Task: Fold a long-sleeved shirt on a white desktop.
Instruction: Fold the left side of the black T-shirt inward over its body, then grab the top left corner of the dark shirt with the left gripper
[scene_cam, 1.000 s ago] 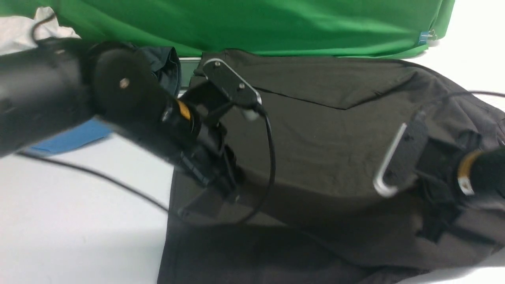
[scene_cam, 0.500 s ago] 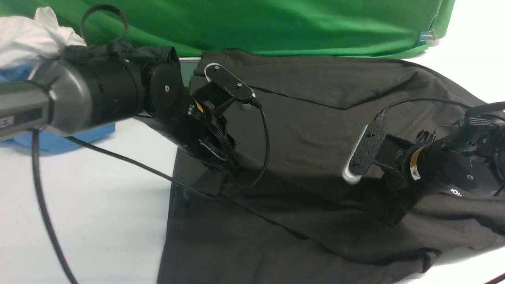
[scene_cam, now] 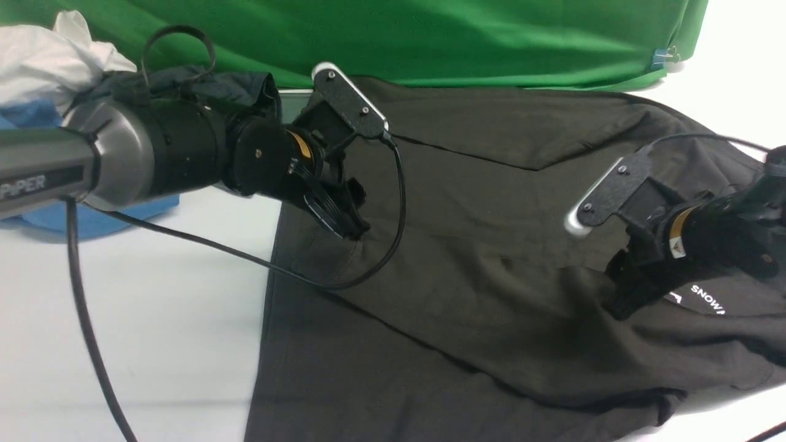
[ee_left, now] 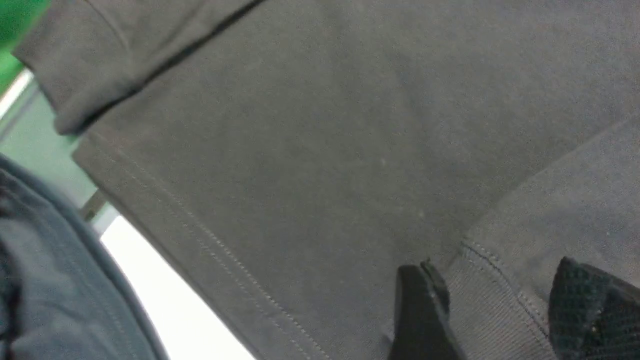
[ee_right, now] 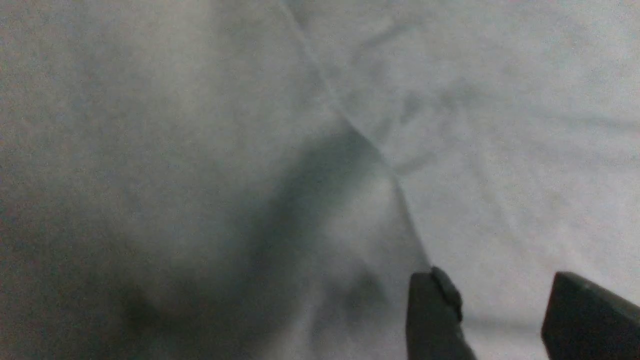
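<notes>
Jaws of the left pincer (ee_left: 502,320) stand apart, released, with a ribbed band (ee_left: 500,300) of the shirt (scene_cam: 491,215) lying flat between its fingers (ee_left: 420,315) rather than pinched. The right pincer (ee_right: 500,320) is likewise parted and empty, hanging just over smooth cloth beside a seam (ee_right: 350,125). In the front view the left one sits over the shirt's left edge. The right one is over its right side, next to the white print (scene_cam: 706,299).

The shirt lies spread on the white worktop (scene_cam: 141,331), covering the middle and right, its far edge meeting the green backdrop (scene_cam: 430,37). By my reading a first stage is done. One sleeve looks laid across the far part of the body. A broad flap lies over the rest, its edge running diagonally from near the left pincer toward the near right. With both pincers free, that flap appears set down. What is left, I judge, is squaring the skewed flap and folding the long body into a compact packet. The near right hem bunches unevenly.

The cloth is brownish-black, soft, matte knit with stitched hems, and shallow wrinkles fan around the right pincer. Only "SNOW" of the lettering shows. To the left lie a blue garment (scene_cam: 116,215), a white cloth (scene_cam: 43,55) and a dark teal garment (scene_cam: 239,86).
</notes>
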Robot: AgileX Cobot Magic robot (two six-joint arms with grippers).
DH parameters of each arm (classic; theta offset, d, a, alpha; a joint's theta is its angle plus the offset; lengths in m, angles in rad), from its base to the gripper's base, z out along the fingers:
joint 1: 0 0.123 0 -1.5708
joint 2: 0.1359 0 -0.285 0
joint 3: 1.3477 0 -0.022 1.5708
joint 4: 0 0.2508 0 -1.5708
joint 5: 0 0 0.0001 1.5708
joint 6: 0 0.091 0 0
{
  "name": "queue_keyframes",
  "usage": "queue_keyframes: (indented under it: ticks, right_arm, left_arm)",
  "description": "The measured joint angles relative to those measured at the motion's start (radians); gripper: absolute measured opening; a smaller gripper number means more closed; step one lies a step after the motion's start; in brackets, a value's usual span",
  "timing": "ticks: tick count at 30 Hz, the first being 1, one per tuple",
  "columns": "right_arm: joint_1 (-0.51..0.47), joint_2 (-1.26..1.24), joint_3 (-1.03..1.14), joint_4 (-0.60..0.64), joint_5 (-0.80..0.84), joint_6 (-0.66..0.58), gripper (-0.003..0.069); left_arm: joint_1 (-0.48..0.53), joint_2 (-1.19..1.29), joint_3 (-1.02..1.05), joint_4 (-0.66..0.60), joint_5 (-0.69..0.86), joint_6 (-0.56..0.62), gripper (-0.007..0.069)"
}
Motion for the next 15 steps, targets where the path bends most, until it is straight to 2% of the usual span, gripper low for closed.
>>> queue_keyframes:
  ticks: [2, 4, 6, 8, 9, 10, 11, 12, 15]
  right_arm:
    - [0.000, -0.048, 0.000, 0.003, 0.023, 0.030, 0.0335]
    - [-0.002, -0.101, -0.003, 0.034, 0.051, 0.066, 0.0335]
    - [-0.011, -0.121, -0.021, 0.076, 0.097, 0.068, 0.0335]
    - [-0.045, -0.118, -0.059, 0.165, 0.181, 0.002, 0.0335]
    - [-0.054, -0.113, -0.066, 0.175, 0.203, -0.008, 0.0335]
    - [-0.098, -0.081, -0.092, 0.265, 0.283, -0.113, 0.0339]
    - [-0.109, -0.071, -0.097, 0.274, 0.301, -0.123, 0.0340]
    - [-0.143, -0.041, -0.103, 0.325, 0.343, -0.187, 0.0356]
    - [-0.201, 0.004, -0.106, 0.362, 0.393, -0.218, 0.0402]
  left_arm:
    - [0.000, -0.035, 0.000, -0.006, 0.047, -0.028, 0.0232]
    - [0.000, -0.085, -0.002, -0.047, 0.143, -0.039, 0.0100]
    - [0.000, -0.117, -0.002, -0.107, 0.220, -0.042, 0.0041]
    - [0.000, -0.149, -0.002, -0.204, 0.304, -0.019, 0.0020]
    - [0.000, -0.153, -0.002, -0.213, 0.311, -0.013, 0.0019]
    - [-0.001, -0.166, -0.002, -0.292, 0.377, 0.019, 0.0018]
    - [-0.001, -0.169, -0.002, -0.300, 0.384, 0.028, 0.0018]
    - [-0.009, -0.175, 0.000, -0.338, 0.420, 0.049, 0.0018]
    - [-0.041, -0.199, 0.033, -0.369, 0.452, 0.079, 0.0018]
